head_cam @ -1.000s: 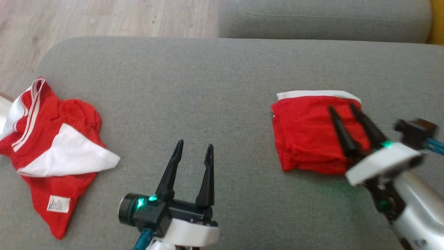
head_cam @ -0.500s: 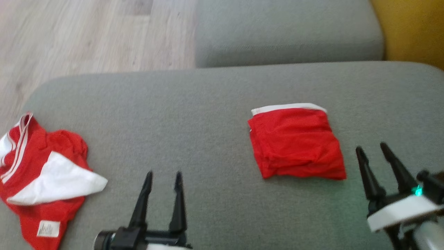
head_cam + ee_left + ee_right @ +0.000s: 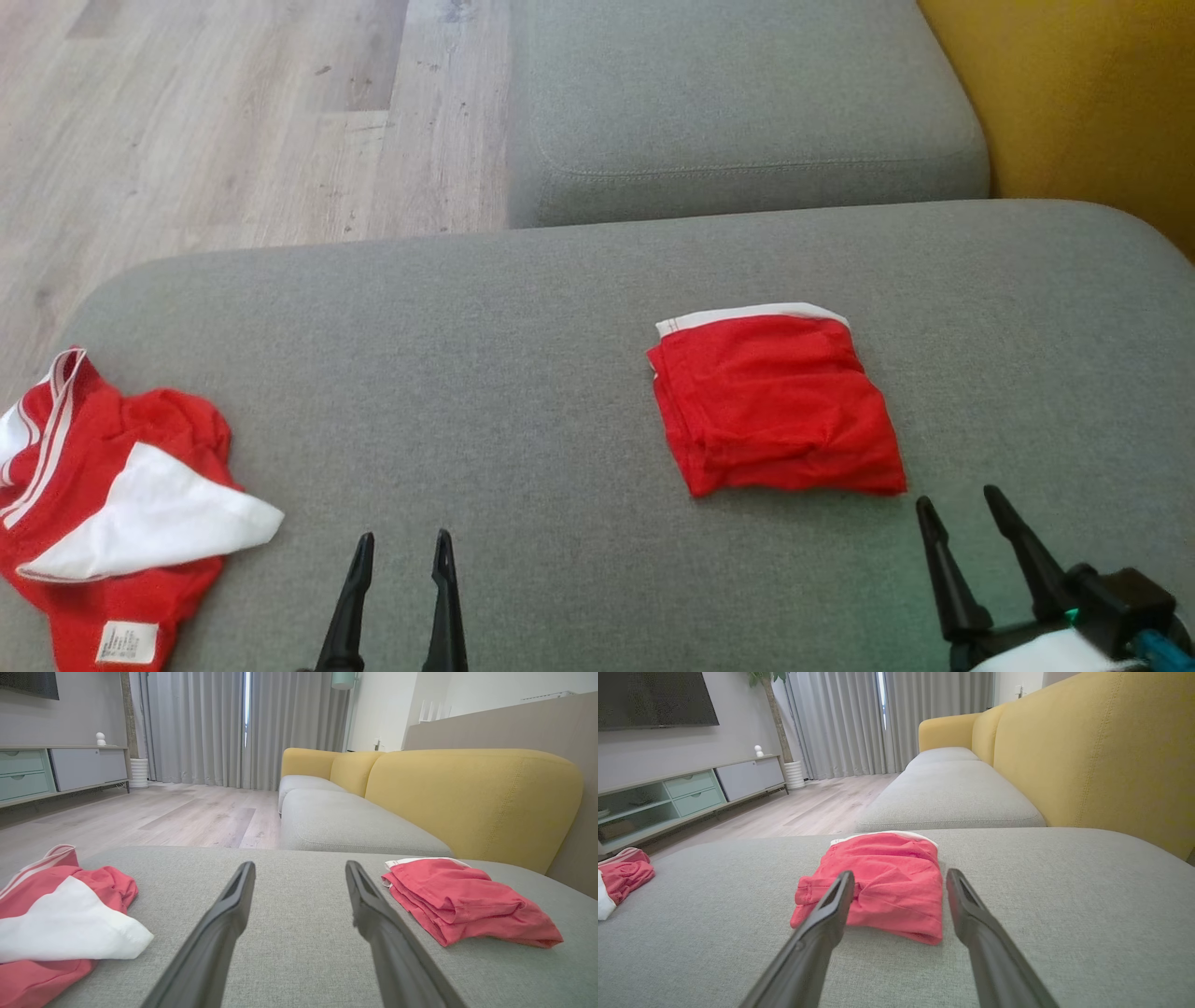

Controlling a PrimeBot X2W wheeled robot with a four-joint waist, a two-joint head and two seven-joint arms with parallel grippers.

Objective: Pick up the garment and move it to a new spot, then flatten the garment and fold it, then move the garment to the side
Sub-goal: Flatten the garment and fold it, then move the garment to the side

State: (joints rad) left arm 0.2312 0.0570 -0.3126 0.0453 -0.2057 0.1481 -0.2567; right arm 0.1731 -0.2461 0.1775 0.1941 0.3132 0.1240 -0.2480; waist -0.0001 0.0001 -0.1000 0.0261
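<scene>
The crumpled garment (image 3: 121,495) lies well left of the left tool (image 3: 403,536) (the nearer one); it and the right tool (image 3: 958,497) gape empty.

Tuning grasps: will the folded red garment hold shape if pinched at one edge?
Probably not: the folded red garment looks thin and wrinkled, so it likely droops. Loose layers at its near edge may unfold. Pushed, it may bunch on the cushion.

Folded red garment (image 3: 773,403) flat on cushion (image 3: 523,373)
</scene>
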